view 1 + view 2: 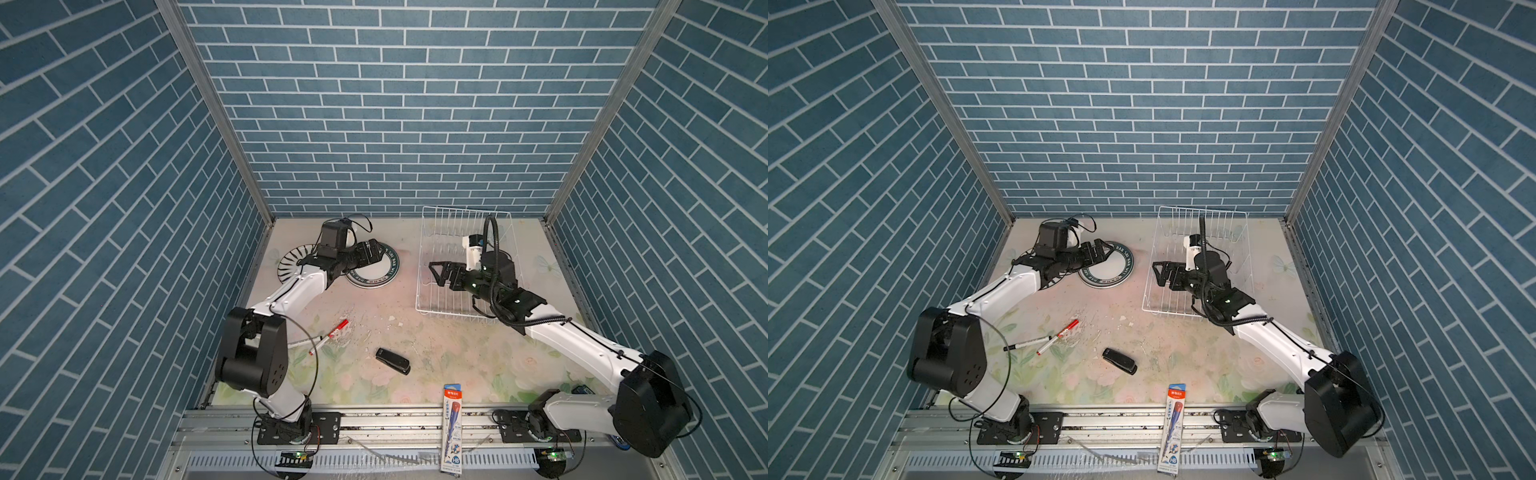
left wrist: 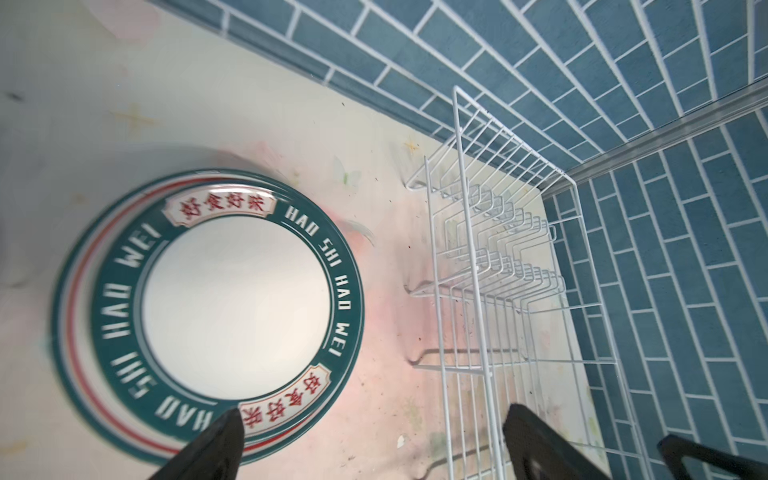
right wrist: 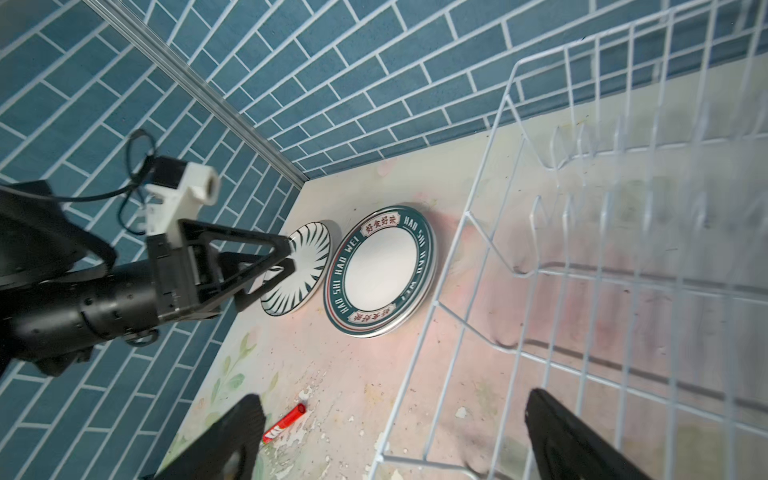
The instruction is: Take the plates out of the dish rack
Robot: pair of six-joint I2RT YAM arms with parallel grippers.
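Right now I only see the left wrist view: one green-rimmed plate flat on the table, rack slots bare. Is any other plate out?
Observer: Yes. A black-striped plate lies flat beside the green-rimmed plate, on its side away from the dish rack.
Operator: And the right gripper?
Observer: The right gripper hangs open above the rack wall nearest the plates, holding nothing.

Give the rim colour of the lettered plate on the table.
Dark green with white lettering and a red line; the plate shows best in the left wrist view.
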